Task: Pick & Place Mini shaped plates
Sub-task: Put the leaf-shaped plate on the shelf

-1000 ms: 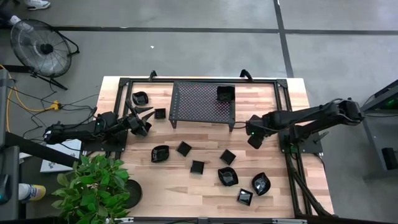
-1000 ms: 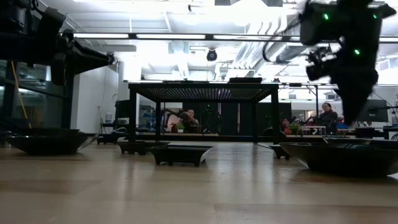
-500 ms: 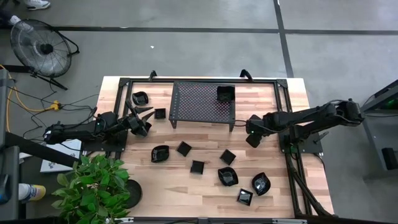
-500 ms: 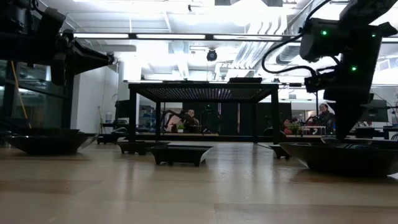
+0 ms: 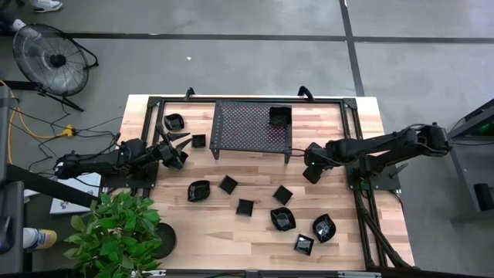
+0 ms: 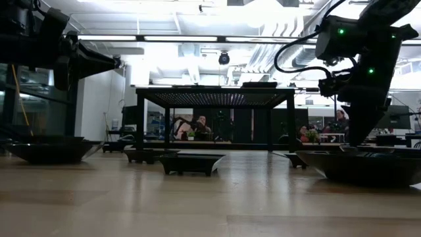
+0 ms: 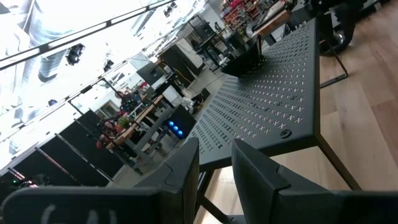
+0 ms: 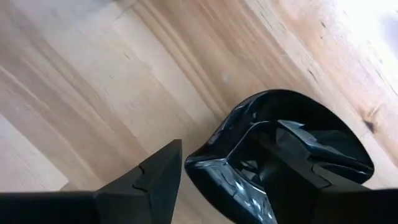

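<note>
Worktop: pale wood planks [image 5: 340,232] inside a dark frame, on a grey floor; a wire fan [image 5: 46,58] stands on the floor at 10 o'clock and a leafy plant [image 5: 116,232] at 8 o'clock.
Left gripper: [image 5: 179,147] over the worktop's 9 o'clock edge, well off the wood, aimed at the rack; its fingers [image 7: 180,174] stand a narrow gap apart with nothing between them.
Far-left plates: a rounded glossy black dish [image 5: 174,122] at 10 o'clock, with a small square dish [image 5: 198,141] just beside the rack's leg.
Mesh rack: a flat, black, perforated metal sheet [image 5: 247,127] on thin legs at 12 o'clock; one square plate [image 5: 280,116] sits on its 2 o'clock corner.
Loose plates: seven glossy black dishes, some square and some scalloped, spread from the centre [image 5: 228,184] to 5 o'clock [image 5: 304,245].
Right gripper: [image 5: 311,171] low at 3 o'clock, just beside the rack's leg; its fingers [image 8: 155,180] are wide apart, straddling the wall of a shiny scalloped dish [image 8: 292,124], not clamped on it.
</note>
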Tool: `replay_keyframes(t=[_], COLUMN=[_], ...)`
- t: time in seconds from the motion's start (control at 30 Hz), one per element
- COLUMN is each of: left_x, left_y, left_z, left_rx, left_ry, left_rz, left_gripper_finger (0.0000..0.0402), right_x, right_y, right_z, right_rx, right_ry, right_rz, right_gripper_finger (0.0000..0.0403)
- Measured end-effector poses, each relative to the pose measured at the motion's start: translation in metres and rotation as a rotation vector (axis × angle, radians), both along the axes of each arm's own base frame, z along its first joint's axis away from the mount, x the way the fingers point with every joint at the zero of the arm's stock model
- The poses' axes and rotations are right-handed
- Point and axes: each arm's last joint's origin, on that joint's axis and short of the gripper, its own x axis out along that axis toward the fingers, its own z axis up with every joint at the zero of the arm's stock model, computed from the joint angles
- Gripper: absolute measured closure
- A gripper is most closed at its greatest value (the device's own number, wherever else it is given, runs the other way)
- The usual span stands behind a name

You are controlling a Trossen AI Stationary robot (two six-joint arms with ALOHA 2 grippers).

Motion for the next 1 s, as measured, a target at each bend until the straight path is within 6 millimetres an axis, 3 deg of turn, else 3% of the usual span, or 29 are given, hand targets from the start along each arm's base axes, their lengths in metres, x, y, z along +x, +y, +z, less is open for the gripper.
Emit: replay_keyframes(t=[0.43, 1.0], left_x=[0.000, 0.000], left_y=[0.000, 0.000], left_z=[0.000, 0.000], left_rx=[0.000, 0.000], left_ry=[0.000, 0.000], left_rz=[0.000, 0.000], left_gripper_finger=[0.0309, 0.0309], right_x=[0.003, -0.005], right_y=[-0.001, -0.001], right_z=[0.001, -0.017], right_rx=[-0.031, -0.045], right_ry=[-0.045, -0.048], right_rz=[-0.040, -0.064], right_gripper_finger=[0.0204, 0.0220])
